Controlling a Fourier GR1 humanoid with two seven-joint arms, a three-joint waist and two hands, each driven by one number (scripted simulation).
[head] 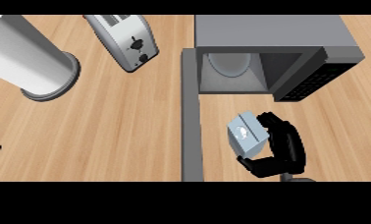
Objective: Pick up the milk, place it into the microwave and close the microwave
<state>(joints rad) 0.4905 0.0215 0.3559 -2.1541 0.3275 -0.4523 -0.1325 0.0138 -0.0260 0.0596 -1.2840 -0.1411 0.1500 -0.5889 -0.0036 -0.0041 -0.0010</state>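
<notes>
The milk was a small grey-white carton with a slanted top and a faint printed mark on its upper face. It stood tilted in front of the microwave, below the open cavity and not yet inside it.

The counter was light wood with visible grain. The microwave was a grey box with a dark control panel at its right; its door stood open, extending as a grey strip toward the lower edge of the view. A round plate showed inside the cavity. A silver toaster lay to the microwave's left, and a tall grey cylinder stood at the far left.

The right robot hand was clamped on the milk, its black fingers curled round the carton's right and lower sides.
</notes>
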